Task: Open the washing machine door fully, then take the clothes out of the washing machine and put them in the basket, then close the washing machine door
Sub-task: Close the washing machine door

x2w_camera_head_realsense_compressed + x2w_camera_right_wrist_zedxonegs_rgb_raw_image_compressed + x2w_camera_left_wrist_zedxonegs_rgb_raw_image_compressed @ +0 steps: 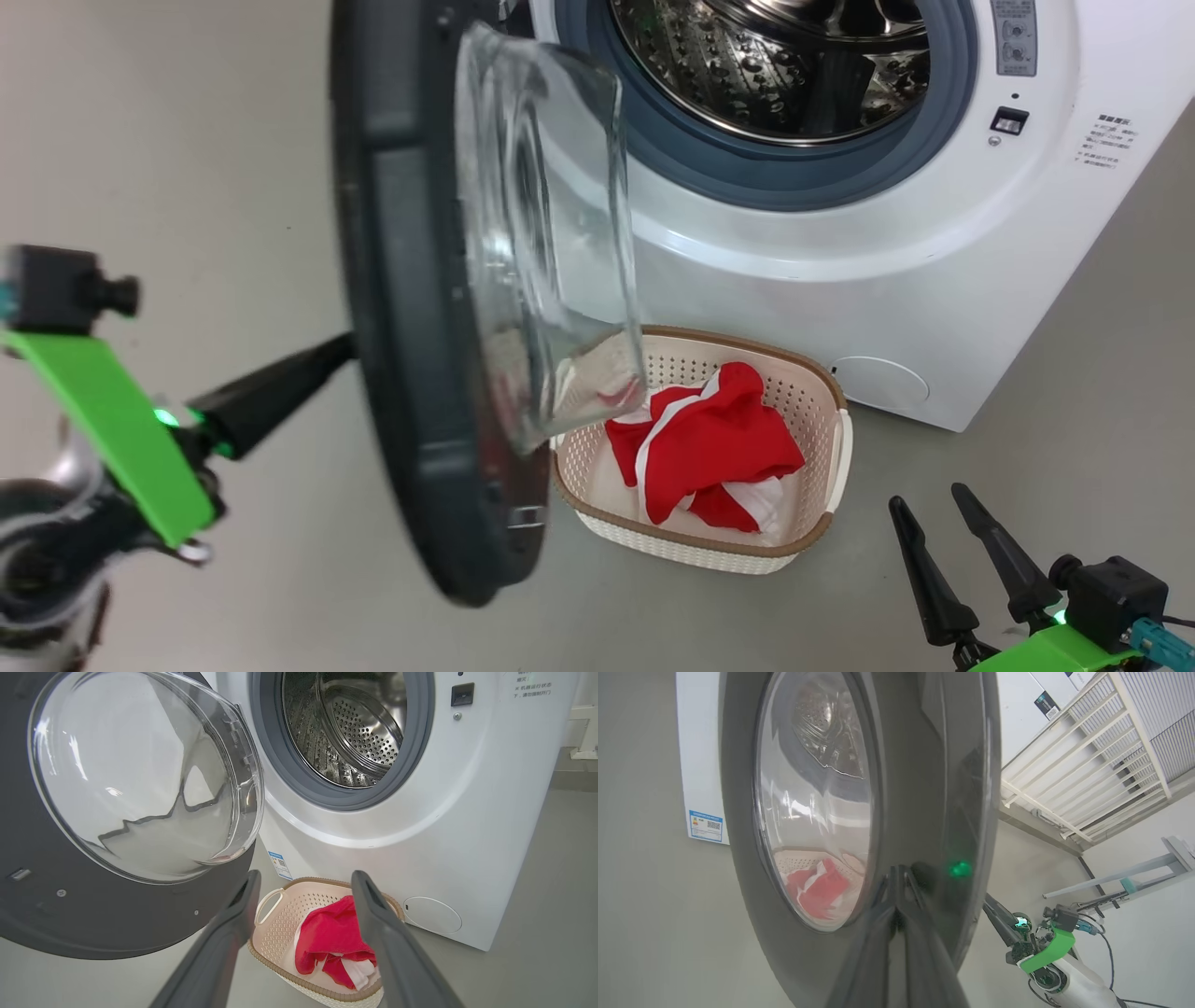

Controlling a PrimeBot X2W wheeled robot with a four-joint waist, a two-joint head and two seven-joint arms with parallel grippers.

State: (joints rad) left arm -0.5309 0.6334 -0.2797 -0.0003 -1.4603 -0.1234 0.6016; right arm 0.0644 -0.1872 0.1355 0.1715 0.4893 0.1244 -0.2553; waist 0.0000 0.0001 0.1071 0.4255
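Door: the door point(401, 308) stands swung out from the washing machine point(840, 299). The head view sees it nearly edge-on, with its glass bowl point(541, 243) bulging towards the opening.
Clothes: the red and white clothes point(709, 448) lie bunched in the basket point(822, 373).
Basket: on the floor point(187, 140) just in front of the machine, below the opening and beside the door's lower edge.
Washing machine: its steel drum point(775, 65) is in plain sight, ringed by a grey-blue seal point(747, 177). A small round flap point(879, 383) sits low on the front.
Left gripper: the left gripper point(900, 872) has its fingers pressed together with nothing between them. The tips are against the door's glossy outer face, beside the glass.
Right gripper: the right gripper point(929, 499) has its fingers spread wide and empty. It is low at the right, apart from the basket and pointing towards it.
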